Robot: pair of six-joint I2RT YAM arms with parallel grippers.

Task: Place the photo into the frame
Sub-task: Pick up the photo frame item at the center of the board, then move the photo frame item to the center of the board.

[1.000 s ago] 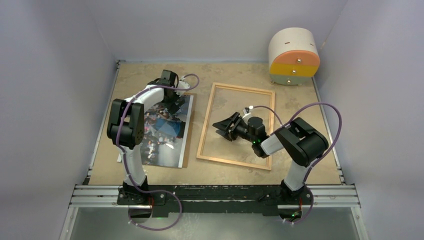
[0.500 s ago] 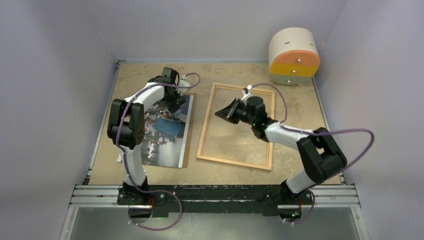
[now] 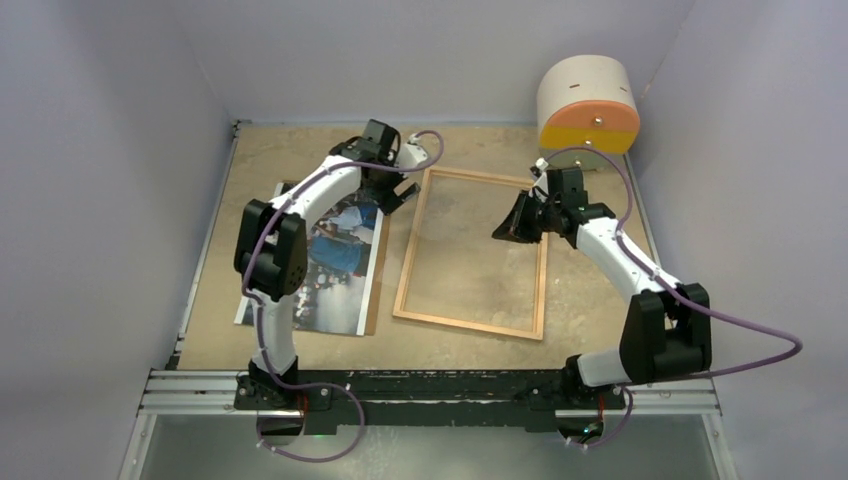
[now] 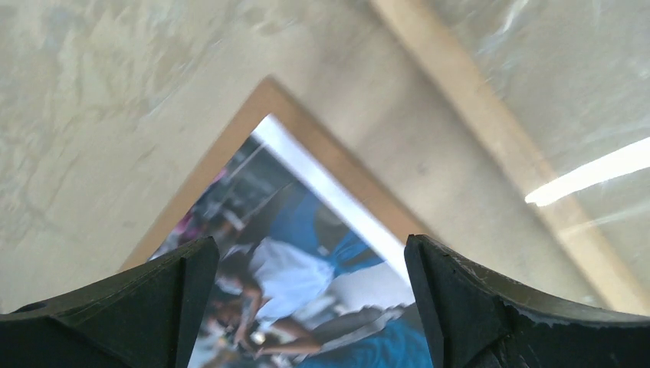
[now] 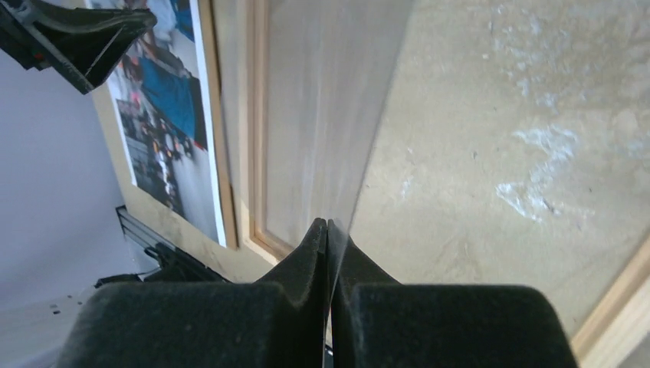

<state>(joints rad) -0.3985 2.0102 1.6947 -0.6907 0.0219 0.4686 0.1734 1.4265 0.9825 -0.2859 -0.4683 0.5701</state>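
The photo (image 3: 330, 262), a print in blue and dark tones, lies face up on the left of the table. Its white-edged corner (image 4: 322, 222) shows in the left wrist view. The frame (image 3: 411, 250), thin light wood, lies flat to its right. My left gripper (image 3: 397, 192) hangs open over the photo's far right corner, with nothing between its fingers (image 4: 310, 253). My right gripper (image 3: 512, 224) is over the frame's far right part. It is shut on the edge of a thin clear pane (image 5: 337, 100) that runs up from its tips (image 5: 328, 226).
A brown backing panel (image 3: 373, 290) lies under the photo, showing along its right side. A round cream, orange and yellow container (image 3: 588, 100) stands at the back right corner. Grey walls close in the table on three sides.
My right gripper has swung from the frame's middle to its far right side and shut. My left gripper has moved right, to the photo's far right corner.
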